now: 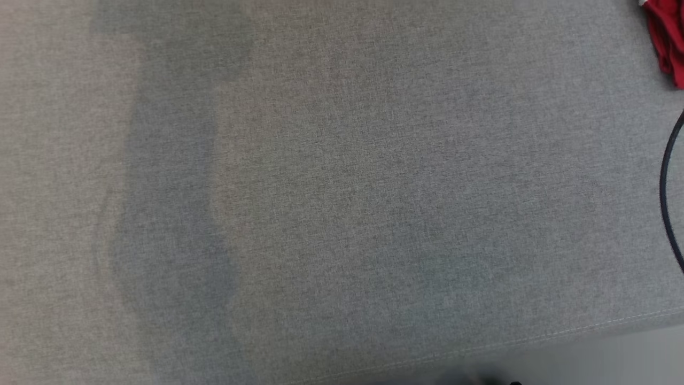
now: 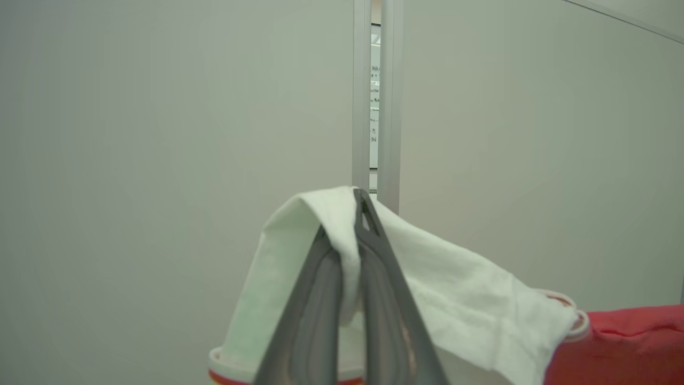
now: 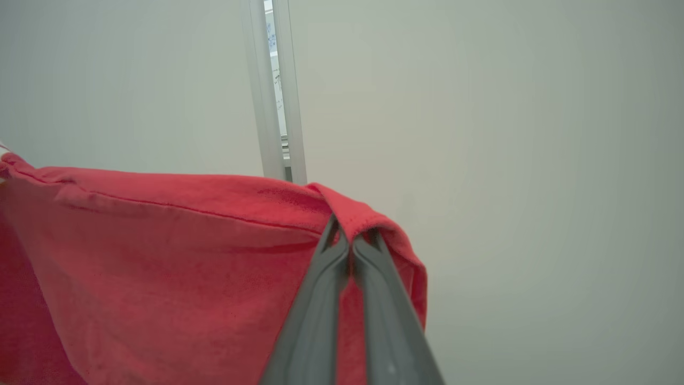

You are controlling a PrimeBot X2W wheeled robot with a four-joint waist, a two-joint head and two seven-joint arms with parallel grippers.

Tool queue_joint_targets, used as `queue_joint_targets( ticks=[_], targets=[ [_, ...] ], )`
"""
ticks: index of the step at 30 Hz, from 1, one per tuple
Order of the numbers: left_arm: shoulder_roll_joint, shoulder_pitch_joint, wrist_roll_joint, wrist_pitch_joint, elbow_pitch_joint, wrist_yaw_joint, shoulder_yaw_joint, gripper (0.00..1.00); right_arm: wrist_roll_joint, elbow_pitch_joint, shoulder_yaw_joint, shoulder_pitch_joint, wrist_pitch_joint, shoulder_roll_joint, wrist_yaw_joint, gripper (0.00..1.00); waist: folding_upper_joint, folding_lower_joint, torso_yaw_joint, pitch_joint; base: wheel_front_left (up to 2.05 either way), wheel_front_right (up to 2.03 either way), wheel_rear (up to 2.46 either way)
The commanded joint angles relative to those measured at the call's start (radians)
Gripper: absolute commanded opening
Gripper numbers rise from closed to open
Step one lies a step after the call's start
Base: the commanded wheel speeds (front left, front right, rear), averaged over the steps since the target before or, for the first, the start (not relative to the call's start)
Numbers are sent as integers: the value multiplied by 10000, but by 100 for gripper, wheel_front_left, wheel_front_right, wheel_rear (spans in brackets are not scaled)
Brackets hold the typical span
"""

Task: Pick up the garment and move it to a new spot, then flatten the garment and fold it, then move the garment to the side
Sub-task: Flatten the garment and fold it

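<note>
The garment is red with a white part. In the head view a small piece of the garment (image 1: 668,37) shows at the top right corner, over the grey fabric surface (image 1: 342,203). My left gripper (image 2: 350,214) is shut on a white fold of the garment (image 2: 454,289), with red cloth hanging off to the right. My right gripper (image 3: 350,235) is shut on a red hem of the garment (image 3: 160,256), which stretches away to the left. Both wrist views face a pale wall, so the garment hangs lifted between the two grippers.
A dark cable (image 1: 668,192) curves in at the head view's right edge. The grey surface's stitched front edge (image 1: 534,337) runs along the lower right, with pale floor beyond. A metal post (image 2: 374,107) splits the pale wall panels.
</note>
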Motion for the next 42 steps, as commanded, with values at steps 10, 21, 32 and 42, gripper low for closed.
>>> queue_joint_targets(
  ticks=[10,21,32,42],
  targets=[
    [-291,-844,-327,-766,1449,-35,-757,0,464,1430,1265,-1293,-428,-182,-1,0,0,-2,48,853,0,0,0],
    [185,3137,-1594,-1493,13,-38,-1428,0,1848,50,2569,1887,-1230,-1074,-1,0,0,-2,357,302,0,0,0],
    [62,10739,-1122,-1501,-4607,875,1232,0,1881,-2760,1946,7447,-1298,-1575,-1,0,0,-2,361,-1335,0,0,0],
    [-1118,16164,-484,-1502,-6810,1116,2141,0,1015,-3982,1101,12027,-1297,-1619,-2,0,0,-2,588,-2587,0,0,0]
  ],
)
